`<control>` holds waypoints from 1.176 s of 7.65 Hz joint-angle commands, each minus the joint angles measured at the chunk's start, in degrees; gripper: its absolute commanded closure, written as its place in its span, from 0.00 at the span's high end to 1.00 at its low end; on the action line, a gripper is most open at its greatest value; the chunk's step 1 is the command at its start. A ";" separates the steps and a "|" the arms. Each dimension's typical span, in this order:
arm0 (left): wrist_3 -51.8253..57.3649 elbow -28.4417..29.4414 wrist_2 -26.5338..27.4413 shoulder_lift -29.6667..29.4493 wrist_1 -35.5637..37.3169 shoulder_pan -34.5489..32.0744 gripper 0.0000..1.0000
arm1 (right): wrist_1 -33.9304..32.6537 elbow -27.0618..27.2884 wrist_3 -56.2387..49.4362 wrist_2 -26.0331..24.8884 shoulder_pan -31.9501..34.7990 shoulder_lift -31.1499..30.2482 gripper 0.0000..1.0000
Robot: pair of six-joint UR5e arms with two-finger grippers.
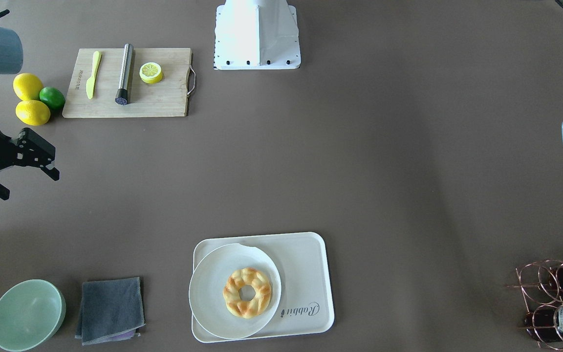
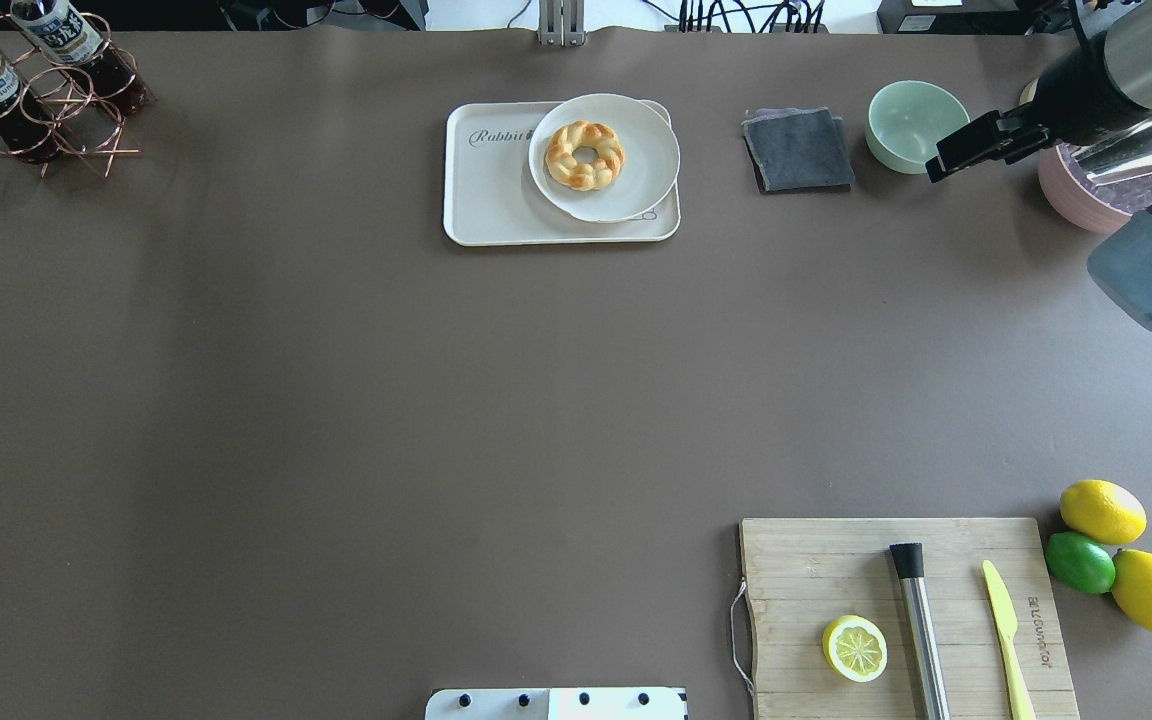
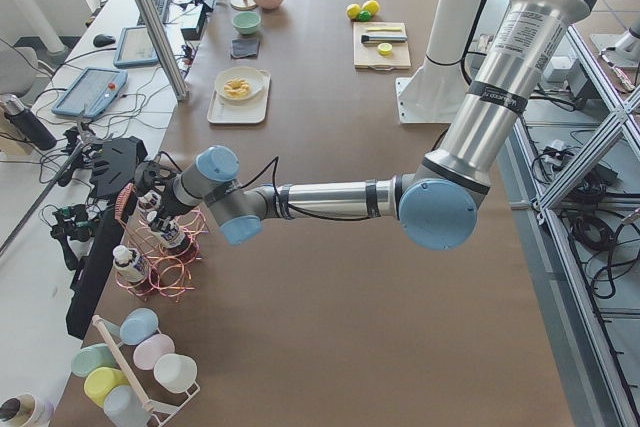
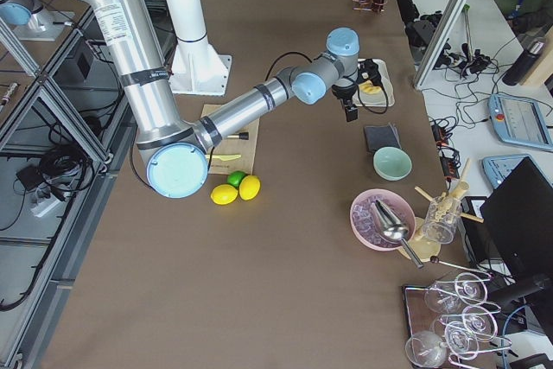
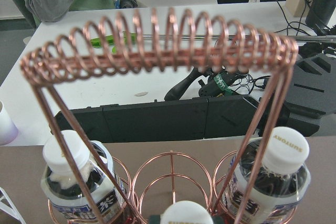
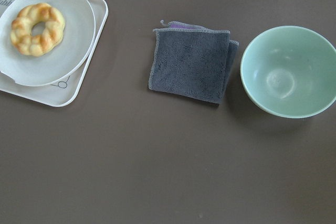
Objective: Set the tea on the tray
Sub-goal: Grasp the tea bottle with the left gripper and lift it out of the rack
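Tea (image 5: 278,179) sits in copper rack (image 5: 157,51), upper left of overhead view; tray (image 2: 491,195) top centre. Left gripper (image 3: 148,179) at rack, opening impossible to tell. Right gripper (image 1: 30,186) fingers apart. Better to grip under cap and pull out without snagging wire.

**Tea in the rack, tray well apart**

The tea (image 5: 286,150) is a small clear bottle of dark red-brown liquid, with a white screw cap and a white-grey printed label. 3 such caps show in the left wrist view, each bottle slotted through the rings of a copper wire rack (image 5: 157,51). In the overhead view, 2 bottles lie slanted in the rack at the far left corner of the surface (image 2: 336,400). The tray (image 2: 496,190) is cream-white and rectangular, with rounded corners, a raised rim and grey "Rabbit" script. It lies flat at the far edge near the middle, well apart from the rack, with a round plate (image 2: 646,165) covering its right part
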 commanded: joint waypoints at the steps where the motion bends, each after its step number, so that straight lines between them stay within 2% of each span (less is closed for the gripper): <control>1: 0.13 -2.67 -2.80 0.13 0.51 -2.94 0.00 | 0.00 0.05 0.22 0.00 0.03 0.00 1.00; 4: 0.22 -11.08 -7.11 1.97 5.85 -7.17 0.00 | 0.00 0.05 0.22 0.00 0.03 -0.09 1.00; 6: 0.13 -16.89 -7.48 2.42 6.05 -10.07 0.00 | 0.00 -0.04 0.31 0.00 0.03 0.00 1.00; 8: 0.04 -21.64 -12.47 3.21 6.05 -11.83 0.00 | 0.09 0.14 0.31 0.09 -0.06 0.08 1.00; 9: 0.04 -25.49 -12.66 5.47 5.96 -11.67 0.00 | 0.09 1.27 0.22 0.09 -0.67 0.17 1.00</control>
